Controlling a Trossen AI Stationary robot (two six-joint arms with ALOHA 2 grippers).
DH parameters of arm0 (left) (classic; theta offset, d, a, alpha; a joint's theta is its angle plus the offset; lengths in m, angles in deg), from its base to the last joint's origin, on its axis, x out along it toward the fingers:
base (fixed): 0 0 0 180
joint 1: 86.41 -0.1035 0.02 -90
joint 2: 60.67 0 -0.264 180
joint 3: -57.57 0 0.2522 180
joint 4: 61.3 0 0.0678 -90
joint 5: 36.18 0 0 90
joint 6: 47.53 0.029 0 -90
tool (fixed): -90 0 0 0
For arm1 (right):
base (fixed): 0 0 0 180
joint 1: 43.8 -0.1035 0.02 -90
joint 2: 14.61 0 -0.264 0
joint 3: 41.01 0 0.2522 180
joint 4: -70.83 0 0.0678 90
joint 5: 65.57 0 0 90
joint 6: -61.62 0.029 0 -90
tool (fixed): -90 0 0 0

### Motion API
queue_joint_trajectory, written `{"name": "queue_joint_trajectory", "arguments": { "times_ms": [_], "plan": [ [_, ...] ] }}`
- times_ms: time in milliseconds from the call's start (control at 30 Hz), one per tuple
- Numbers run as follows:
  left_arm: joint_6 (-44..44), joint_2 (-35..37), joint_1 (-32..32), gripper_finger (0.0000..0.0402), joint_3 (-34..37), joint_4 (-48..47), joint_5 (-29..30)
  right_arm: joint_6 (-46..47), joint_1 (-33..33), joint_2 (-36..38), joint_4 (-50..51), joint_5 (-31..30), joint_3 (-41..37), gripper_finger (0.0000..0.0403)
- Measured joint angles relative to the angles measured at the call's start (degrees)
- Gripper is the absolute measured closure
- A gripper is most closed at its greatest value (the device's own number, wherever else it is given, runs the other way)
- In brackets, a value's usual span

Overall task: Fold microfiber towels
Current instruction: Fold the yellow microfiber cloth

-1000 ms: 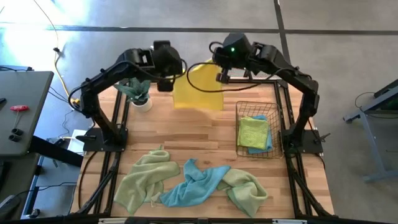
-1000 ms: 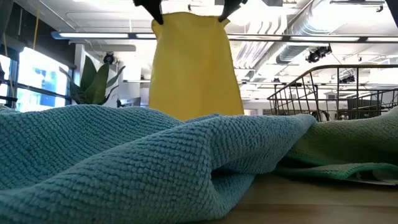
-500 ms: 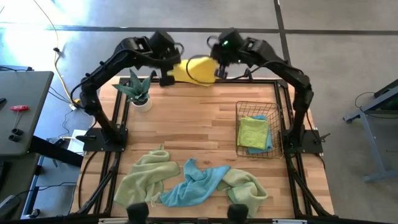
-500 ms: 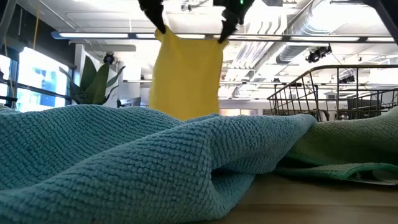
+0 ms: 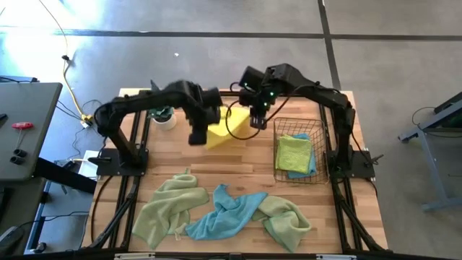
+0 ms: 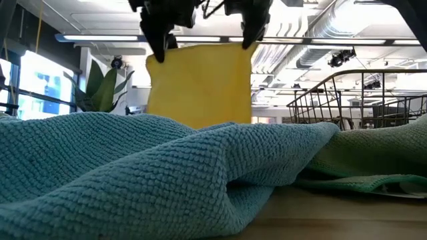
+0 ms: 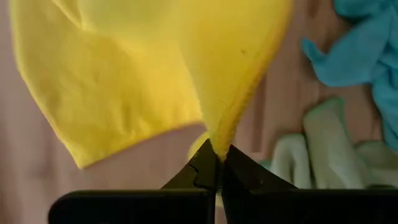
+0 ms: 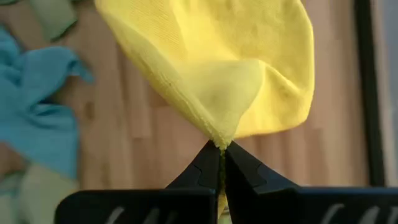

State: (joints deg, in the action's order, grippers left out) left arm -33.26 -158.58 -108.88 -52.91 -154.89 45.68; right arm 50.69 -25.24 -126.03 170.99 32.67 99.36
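Yellow towel (image 5: 222,131) now hangs lower and nearer mid-table than a moment ago, having swung in from the far edge. Left gripper (image 5: 197,136) and right gripper (image 5: 256,119) each stay clenched on an upper corner, cloth spread wider between them. Reads as lowering it to lay flat for folding. Other towels (image 5: 224,213) untouched.
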Motion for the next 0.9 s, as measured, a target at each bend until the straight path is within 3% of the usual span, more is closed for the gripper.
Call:
{"name": "queue_joint_trajectory", "arguments": {
  "times_ms": [167,433,700,900],
  "plan": [
    [-2.57,0.02,5.66,0.0402,4.60,2.17,0.02,3.19,-3.06,0.24,-0.09,2.89,-2.99,0.0402],
    [-5.81,0.31,10.90,0.0401,6.02,5.59,0.17,4.15,-6.23,0.22,-6.49,3.00,-17.48,0.0402],
    [-8.12,0.31,14.96,0.0401,6.02,6.30,-0.25,4.62,-11.13,0.57,-10.67,13.44,-29.13,0.0402],
    [-9.76,0.31,17.55,0.0401,6.02,5.96,-0.51,4.70,-13.44,2.50,-15.93,16.28,-34.42,0.0402]
  ]
}}
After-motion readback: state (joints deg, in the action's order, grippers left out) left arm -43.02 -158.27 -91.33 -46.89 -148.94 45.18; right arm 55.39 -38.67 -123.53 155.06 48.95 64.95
